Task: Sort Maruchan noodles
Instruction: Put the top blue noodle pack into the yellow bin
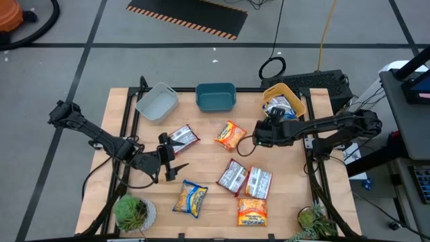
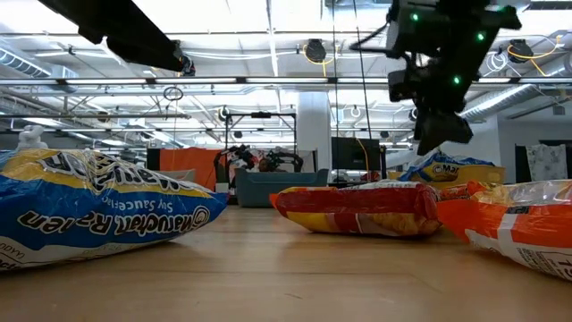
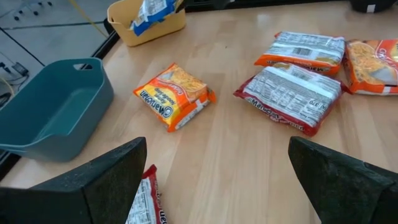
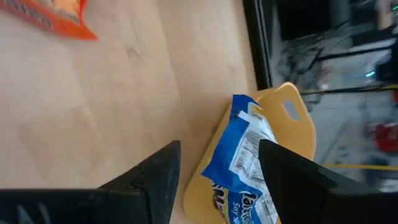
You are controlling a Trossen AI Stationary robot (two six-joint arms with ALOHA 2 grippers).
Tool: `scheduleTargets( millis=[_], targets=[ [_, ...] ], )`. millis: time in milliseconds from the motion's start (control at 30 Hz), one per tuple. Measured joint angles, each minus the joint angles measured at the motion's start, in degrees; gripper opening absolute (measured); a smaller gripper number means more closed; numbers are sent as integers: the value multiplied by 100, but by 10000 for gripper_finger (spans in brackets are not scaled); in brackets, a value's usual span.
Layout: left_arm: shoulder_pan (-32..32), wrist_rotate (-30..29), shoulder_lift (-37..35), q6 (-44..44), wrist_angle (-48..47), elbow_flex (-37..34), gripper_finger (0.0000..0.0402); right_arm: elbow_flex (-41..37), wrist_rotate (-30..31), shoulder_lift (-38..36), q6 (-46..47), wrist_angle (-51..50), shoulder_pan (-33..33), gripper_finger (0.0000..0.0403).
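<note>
I see a blue noodle packet (image 4: pixel 245 152) in the yellow tub (image 1: pixel 290 98). The grey tub (image 1: pixel 156 102) and teal tub (image 1: pixel 216 97) hold nothing. My right claw (image 1: pixel 274 115) is open and holds nothing.

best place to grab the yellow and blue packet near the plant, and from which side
Take the yellow and blue packet from straight above, pinching across its shorter width near the middle. It lies flat on the table, slightly angled, with bare wood around it, so the open left gripper, closest to it, would likely suit.
</note>
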Motion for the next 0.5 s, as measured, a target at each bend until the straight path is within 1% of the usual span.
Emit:
scheduleTargets(
  millis=[200,267,367,500],
  targets=[
    [16,4,0,76,8,0,395,-838,913,2,-412,497,11,217],
    [16,7,-1,128,7,0,395,-1040,1112,2,-505,659,-2,221],
    [16,7,0,138,8,0,395,-1308,1144,2,-653,991,-62,223],
    [16,7,0,179,50,0,395,-1598,1126,2,-904,1670,-183,220]
  ],
)
